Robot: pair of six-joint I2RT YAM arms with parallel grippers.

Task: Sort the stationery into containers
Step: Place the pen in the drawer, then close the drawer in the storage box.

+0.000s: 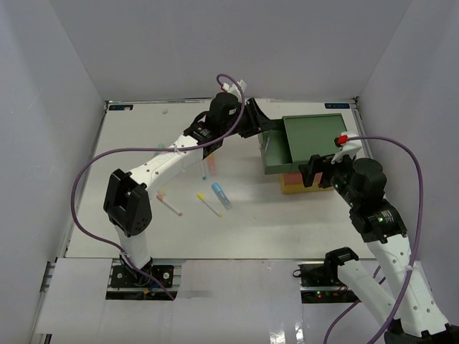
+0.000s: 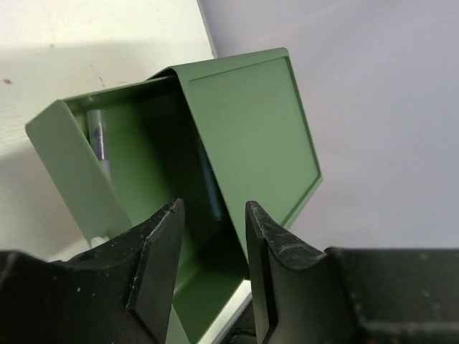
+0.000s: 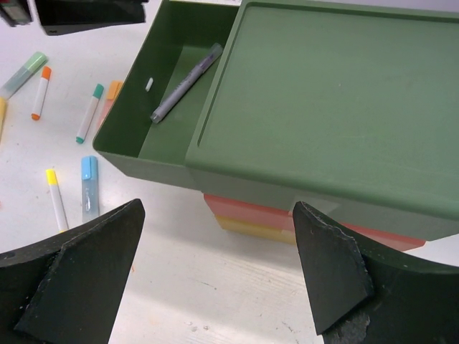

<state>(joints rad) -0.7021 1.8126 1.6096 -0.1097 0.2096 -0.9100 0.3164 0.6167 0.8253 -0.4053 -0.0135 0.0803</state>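
Note:
The containers are one stacked box: green top [image 1: 314,136], red-orange middle [image 3: 287,213], yellow bottom [image 3: 251,226]. The green drawer [image 3: 122,136] is pulled out to the left, with a grey-purple pen [image 3: 185,84] lying in it; the pen also shows in the left wrist view [image 2: 97,136]. My left gripper [image 1: 259,129] hovers open over the drawer's far end, empty [image 2: 211,215]. My right gripper [image 1: 314,172] is open wide and empty at the box's near side [image 3: 215,272]. Loose pens lie on the table: blue [image 1: 221,195], yellow [image 1: 209,204], orange-tipped [image 1: 170,204], teal [image 3: 90,111].
More markers lie left of the drawer: an orange-capped one [image 3: 41,92], a pale green one [image 3: 25,72] and an orange one [image 3: 111,95]. White walls close in the table on the left, back and right. Purple cables loop off both arms.

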